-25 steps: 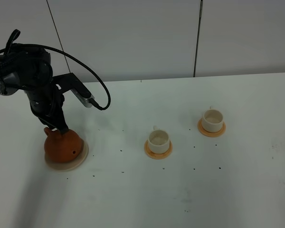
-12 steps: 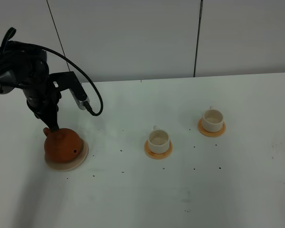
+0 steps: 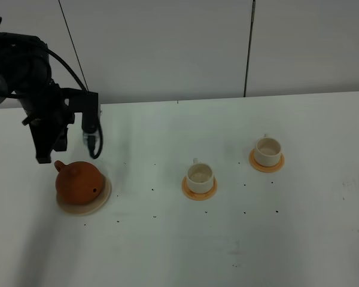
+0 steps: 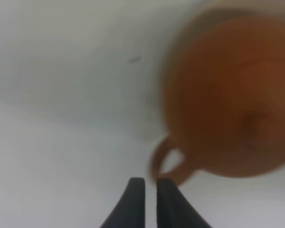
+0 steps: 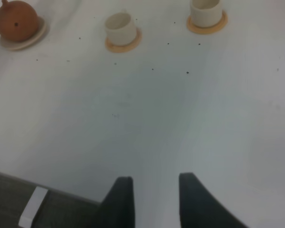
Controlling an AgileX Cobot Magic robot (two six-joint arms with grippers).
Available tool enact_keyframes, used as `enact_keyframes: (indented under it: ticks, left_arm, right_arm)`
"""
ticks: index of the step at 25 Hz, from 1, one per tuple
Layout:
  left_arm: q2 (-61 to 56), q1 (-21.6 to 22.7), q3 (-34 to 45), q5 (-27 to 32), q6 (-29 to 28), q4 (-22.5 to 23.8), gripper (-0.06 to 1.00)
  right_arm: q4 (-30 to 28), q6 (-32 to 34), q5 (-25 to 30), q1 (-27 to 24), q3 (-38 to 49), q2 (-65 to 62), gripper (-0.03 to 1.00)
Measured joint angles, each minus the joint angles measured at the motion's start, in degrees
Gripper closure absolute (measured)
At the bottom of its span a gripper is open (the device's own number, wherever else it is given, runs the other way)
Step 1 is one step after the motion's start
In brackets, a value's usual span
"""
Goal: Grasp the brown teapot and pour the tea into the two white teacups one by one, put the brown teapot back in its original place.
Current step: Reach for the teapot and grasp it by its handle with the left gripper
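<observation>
Left tool (image 4: 150,183) is hovering nearly clenched, gripping nothing, beside the handle of the brown teapot (image 3: 79,183) sitting on its saucer (image 3: 103,198) at the desk's 9 o'clock; approaching this narrow risks knocking the handle and missing it.

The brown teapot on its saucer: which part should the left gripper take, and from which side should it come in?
Take the brown teapot by its loop handle. The handle sticks out on the pot's far left in the high view, clear of the round body, which looks too wide to pinch. The left gripper, with its jaws nearly together, is already on that side, so descending there seems best.
</observation>
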Motion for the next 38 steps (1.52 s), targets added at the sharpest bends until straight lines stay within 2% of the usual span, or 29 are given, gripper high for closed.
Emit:
enact_keyframes:
  ticks: [6, 9, 15, 20, 24, 32, 38]
  left_arm:
    - [0.0, 0.9, -0.1, 1.9, 15.2, -0.4, 0.82]
    - [0.0, 1.5, -0.1, 1.9, 18.9, -0.3, 0.82]
    - [0.0, 2.6, -0.2, 1.9, 20.2, -0.6, 0.78]
    - [0.0, 3.9, -0.5, 1.9, 20.2, -3.2, 0.65]
    - [0.0, 3.9, -0.5, 1.9, 21.2, -3.5, 0.57]
    - [1.8, 3.9, -0.5, -0.5, 27.7, -1.4, 0.54]
    - [3.2, 3.9, -0.5, -1.9, 30.4, -1.4, 0.54]
  right_arm:
    - [0.0, 0.0, 0.0, 0.0, 0.0, 0.0, 0.74]
    - [0.0, 0.0, 0.0, 0.0, 0.0, 0.0, 0.74]
    - [0.0, 0.0, 0.0, 0.0, 0.0, 0.0, 0.74]
    - [0.0, 0.0, 0.0, 0.0, 0.0, 0.0, 0.74]
    - [0.0, 0.0, 0.0, 0.0, 0.0, 0.0, 0.74]
    - [0.0, 0.0, 0.0, 0.0, 0.0, 0.0, 0.74]
    - [0.0, 0.0, 0.0, 0.0, 0.0, 0.0, 0.74]
